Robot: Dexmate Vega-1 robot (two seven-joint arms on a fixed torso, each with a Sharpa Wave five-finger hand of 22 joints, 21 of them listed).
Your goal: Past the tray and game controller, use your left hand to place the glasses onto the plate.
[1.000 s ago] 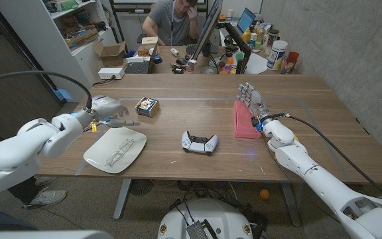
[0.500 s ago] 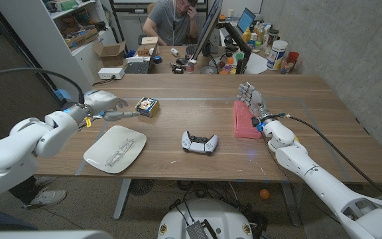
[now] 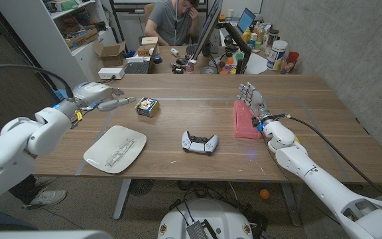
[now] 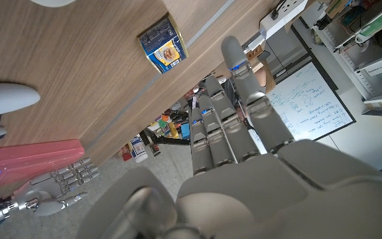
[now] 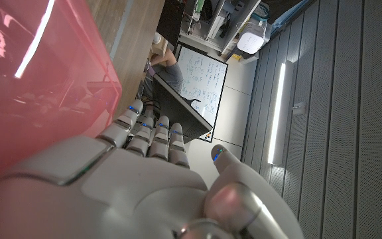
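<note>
The glasses point(image 3: 119, 151), clear-framed, lie on the white plate point(image 3: 105, 157) at the front left of the table. My left hand point(image 3: 105, 97) hovers beyond the plate, open, fingers stretched toward a small printed box point(image 3: 147, 106); nothing is in it. The left wrist view shows those fingers point(image 4: 234, 113) extended, with the box point(image 4: 164, 44) ahead. The white game controller point(image 3: 199, 142) sits mid-table. A pink tray point(image 3: 245, 119) lies flat to the right, with my right hand point(image 3: 254, 104) level above it, fingers straight. The tray point(image 5: 38, 79) fills much of the right wrist view.
A person sits at a cluttered desk behind the table point(image 3: 178, 86). A white power strip point(image 3: 111, 73) lies at the table's far left corner. Bottles and a cup point(image 3: 277, 56) stand at the far right.
My left hand has risen. The glasses stay on the plate. The right arm has not moved.
</note>
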